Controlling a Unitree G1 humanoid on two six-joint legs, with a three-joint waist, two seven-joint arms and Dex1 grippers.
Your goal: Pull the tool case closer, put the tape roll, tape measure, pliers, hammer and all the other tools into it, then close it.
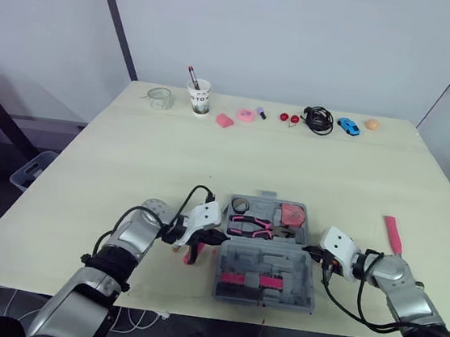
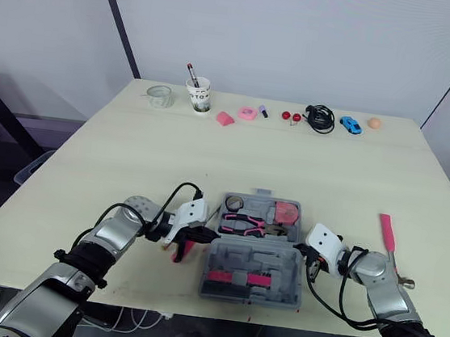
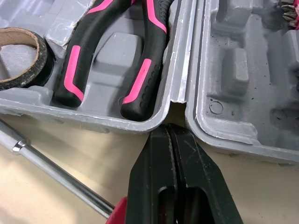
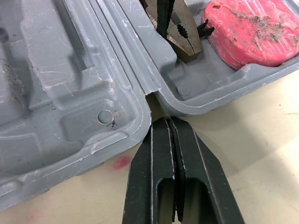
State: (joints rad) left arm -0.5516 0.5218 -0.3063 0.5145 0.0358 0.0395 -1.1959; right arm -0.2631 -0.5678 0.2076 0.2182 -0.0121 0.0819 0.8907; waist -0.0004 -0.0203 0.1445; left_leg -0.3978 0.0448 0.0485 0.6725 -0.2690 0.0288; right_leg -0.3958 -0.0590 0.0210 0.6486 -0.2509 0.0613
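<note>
Both pincers are pressed together on nothing, the left pincer (image 3: 169, 128) at one hinge notch of the open tool case (image 1: 279, 264) and the right pincer (image 4: 166, 120) at the other, the case lying near the counter's front edge. A shove from here could skew the case, or it might get shut while the metal-shafted tool (image 3: 56, 172) beside it and the pink-handled tool (image 1: 392, 234) near the right edge lie outside. The wrist views show pliers (image 3: 145, 74), tape roll (image 3: 41, 56) and tape measure (image 4: 252, 30) seated in their recesses; the head views add the counter's wider layout.
</note>
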